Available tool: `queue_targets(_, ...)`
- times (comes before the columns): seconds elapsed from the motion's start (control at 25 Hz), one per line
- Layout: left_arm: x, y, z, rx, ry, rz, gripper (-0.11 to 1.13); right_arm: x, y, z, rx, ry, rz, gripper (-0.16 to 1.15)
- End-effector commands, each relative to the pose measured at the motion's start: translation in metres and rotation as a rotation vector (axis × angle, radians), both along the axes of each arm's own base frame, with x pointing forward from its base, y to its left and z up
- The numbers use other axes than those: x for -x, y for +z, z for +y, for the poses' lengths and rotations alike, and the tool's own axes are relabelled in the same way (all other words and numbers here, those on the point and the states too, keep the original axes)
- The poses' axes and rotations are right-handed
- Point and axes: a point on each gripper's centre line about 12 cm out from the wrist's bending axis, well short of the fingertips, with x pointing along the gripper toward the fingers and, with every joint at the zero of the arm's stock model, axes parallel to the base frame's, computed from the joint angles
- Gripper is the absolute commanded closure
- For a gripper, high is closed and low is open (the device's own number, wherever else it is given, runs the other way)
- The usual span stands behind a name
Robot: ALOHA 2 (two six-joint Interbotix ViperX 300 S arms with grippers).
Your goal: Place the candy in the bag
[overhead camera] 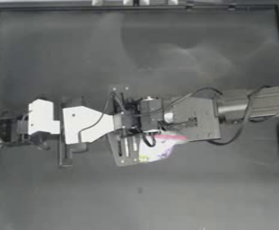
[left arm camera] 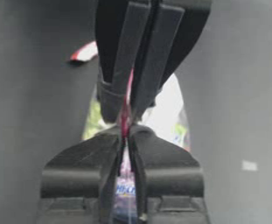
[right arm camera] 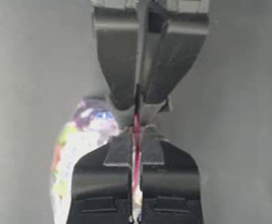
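Meeting near the middle of the dark table (overhead camera: 57, 54), the left gripper (left arm camera: 126, 131) and right gripper (right arm camera: 137, 127) face each other tip to tip, each with its jaws closed tight on the pink-red top strip of the bag (overhead camera: 159, 148). The clear pouch hangs between them with its colourful contents showing. The small red-and-white candy (left arm camera: 84, 52) lies on the table just beside the bag.

Top view straight down on table (overhead camera: 135, 45), both wrist views close, facing each other
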Motion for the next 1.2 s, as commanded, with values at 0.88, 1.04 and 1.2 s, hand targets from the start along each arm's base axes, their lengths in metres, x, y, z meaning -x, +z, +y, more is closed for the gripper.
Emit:
queue_targets(0.88,0.007,0.022,-0.004,-0.009,-0.02,-0.032,0.96,0.008,0.03,0.001,0.0,0.001,-0.059,0.93)
queue_targets(1.04,0.011,0.025,-0.004,-0.007,-0.019,-0.036,0.96,0.01,0.028,0.0,0.001,-0.004,-0.052,0.93)
queue_targets(1.2,0.012,0.025,-0.004,-0.008,-0.02,-0.032,0.96,0.015,0.026,-0.001,-0.005,-0.022,-0.039,0.93)
